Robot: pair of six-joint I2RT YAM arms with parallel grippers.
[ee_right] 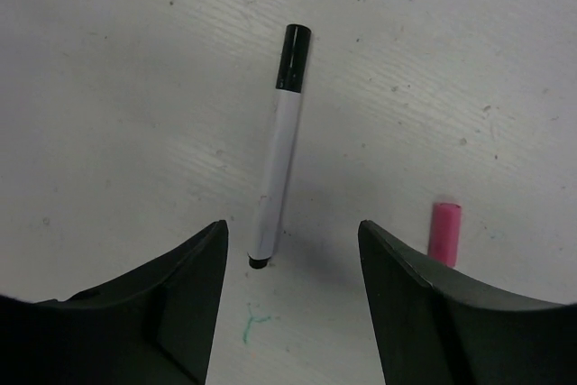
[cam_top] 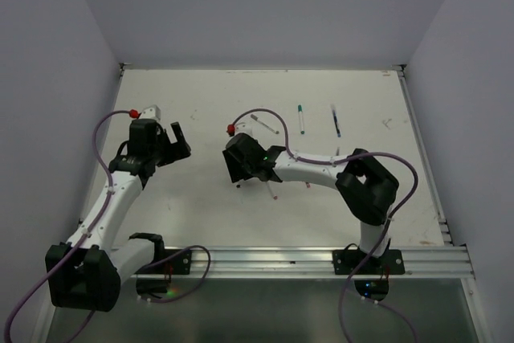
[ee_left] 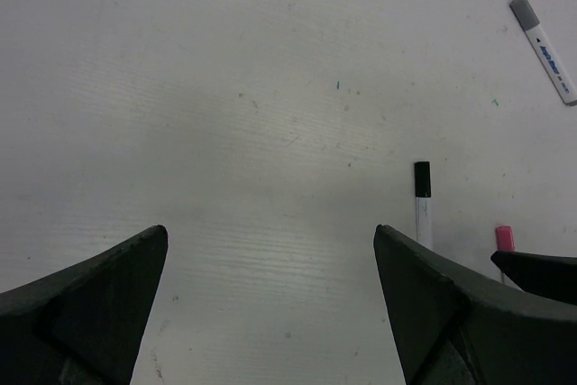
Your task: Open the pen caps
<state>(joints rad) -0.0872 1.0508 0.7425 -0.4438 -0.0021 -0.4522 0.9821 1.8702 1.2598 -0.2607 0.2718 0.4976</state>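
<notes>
Capped pens (ee_left: 422,178) lie about my white table. A glossy black cap (ee_right: 294,44) tops a slim white barrel (ee_right: 278,164) that lies right under my right gripper (ee_right: 293,230). A pink-capped pen lies near it, its lower end hidden behind one finger. Farther back lie a green-capped pen (cam_top: 301,118) and a dark blue pen (cam_top: 336,121).

The table (cam_top: 201,90) is matte, scuffed and flecked with ink, and is boxed in by plain pale walls (cam_top: 48,78).

My right jaws stand apart, straddling the barrel's uncapped end without touching it. My left gripper (ee_left: 270,232) is spread wide above the tabletop, gripping nothing.
</notes>
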